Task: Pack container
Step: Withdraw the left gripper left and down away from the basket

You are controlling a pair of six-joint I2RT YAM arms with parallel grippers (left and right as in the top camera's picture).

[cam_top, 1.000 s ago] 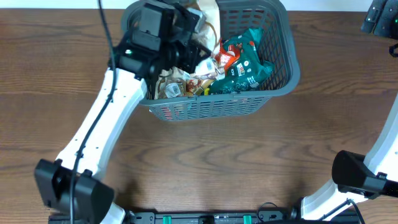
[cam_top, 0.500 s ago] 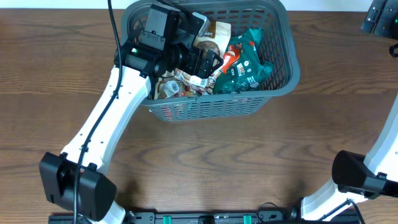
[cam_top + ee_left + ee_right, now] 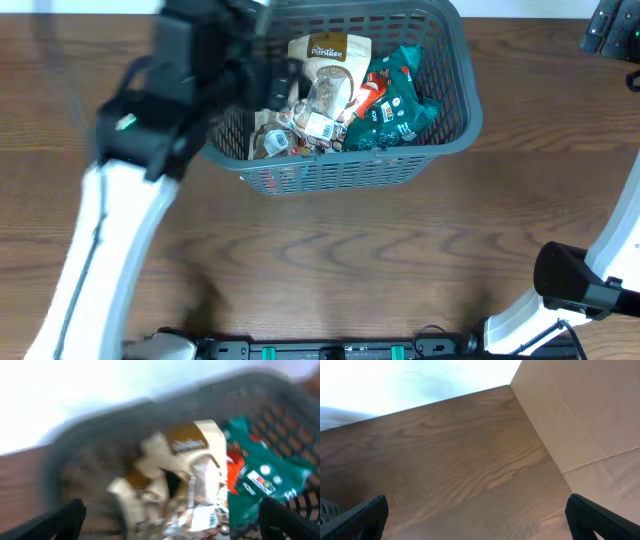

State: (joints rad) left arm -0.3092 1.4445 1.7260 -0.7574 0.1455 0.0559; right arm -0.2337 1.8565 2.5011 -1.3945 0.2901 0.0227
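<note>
Matt grey plastic, that container (image 3: 330, 178). The green packet (image 3: 402, 102) is glossy, crinkled film; the desk (image 3: 350, 265) smooth grained wood.

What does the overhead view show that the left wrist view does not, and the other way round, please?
Only the overhead view shows the whole container on the wooden table, the blurred left arm overlapping its left side, and the right arm far to the right. Only the left wrist view shows the left gripper with jaws wide apart and nothing between them. Both show the beige packet and green packet inside the container.
</note>
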